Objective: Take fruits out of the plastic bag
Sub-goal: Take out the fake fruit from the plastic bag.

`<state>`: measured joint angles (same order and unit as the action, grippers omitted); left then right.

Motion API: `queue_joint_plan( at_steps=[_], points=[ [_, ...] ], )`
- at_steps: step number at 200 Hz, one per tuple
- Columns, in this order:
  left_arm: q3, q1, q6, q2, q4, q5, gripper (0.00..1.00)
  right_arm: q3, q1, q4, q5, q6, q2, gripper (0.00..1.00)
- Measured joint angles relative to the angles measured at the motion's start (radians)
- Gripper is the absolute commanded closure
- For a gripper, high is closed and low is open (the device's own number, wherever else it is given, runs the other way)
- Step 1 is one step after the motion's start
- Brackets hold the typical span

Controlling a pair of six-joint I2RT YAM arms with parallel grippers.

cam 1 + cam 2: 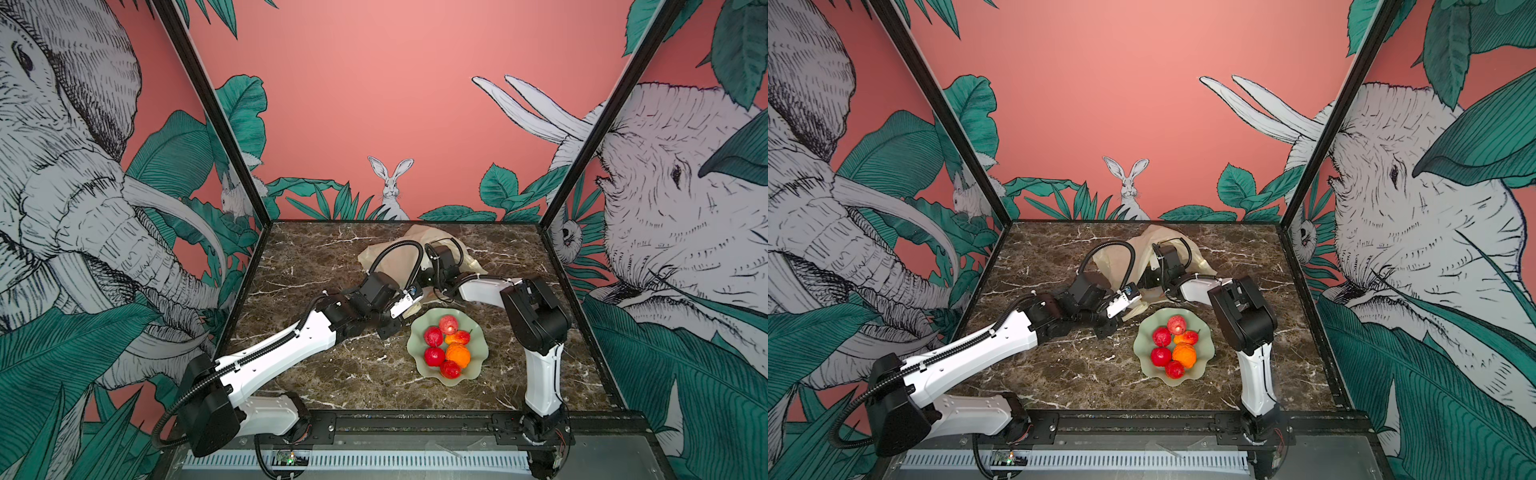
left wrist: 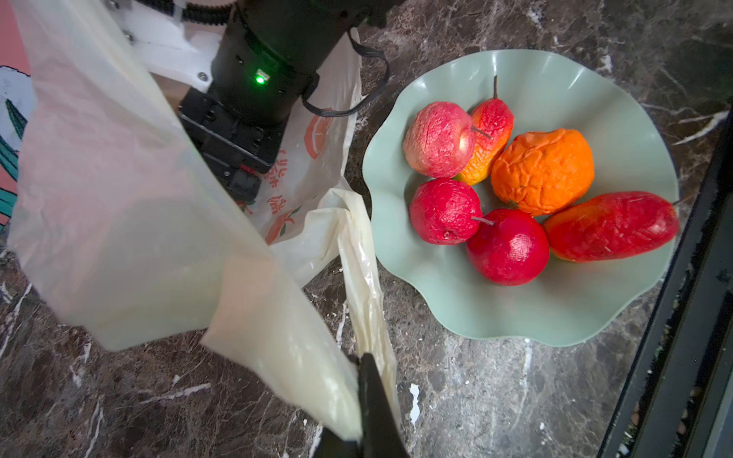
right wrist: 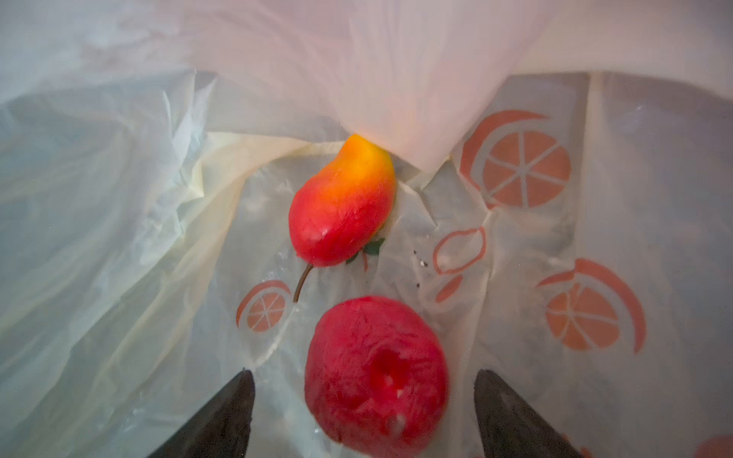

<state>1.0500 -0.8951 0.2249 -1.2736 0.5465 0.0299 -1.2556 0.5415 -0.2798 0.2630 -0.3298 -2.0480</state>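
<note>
The cream plastic bag lies at the back of the table. My left gripper is shut on the bag's edge and holds it up, next to the dish. My right gripper is inside the bag, hidden by it in both top views. Its jaws are open on either side of a round red fruit, with a gap on each side. A red-yellow pear-shaped fruit lies further in. Several fruits sit in the dish.
The pale green wavy-rimmed dish stands at the front right of the marble table, close to the right arm's elbow. The black frame rail runs just past the dish.
</note>
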Motion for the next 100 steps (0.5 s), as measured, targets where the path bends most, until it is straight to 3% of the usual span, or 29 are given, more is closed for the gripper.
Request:
queue_joint_plan(
  at_steps=[36, 59, 100],
  points=[
    [0.0, 0.0, 0.0, -0.003, 0.0, 0.013, 1.0, -0.05, 0.004, -0.018, -0.013, 0.005, -0.052, 0.23],
    [0.0, 0.0, 0.0, -0.003, 0.0, 0.014, 1.0, -0.082, 0.006, -0.018, 0.0, 0.012, -0.087, 0.33],
    [-0.015, 0.0, -0.004, -0.003, -0.002, 0.013, 1.0, -0.091, 0.011, -0.011, 0.021, 0.023, -0.092, 0.3]
  ],
)
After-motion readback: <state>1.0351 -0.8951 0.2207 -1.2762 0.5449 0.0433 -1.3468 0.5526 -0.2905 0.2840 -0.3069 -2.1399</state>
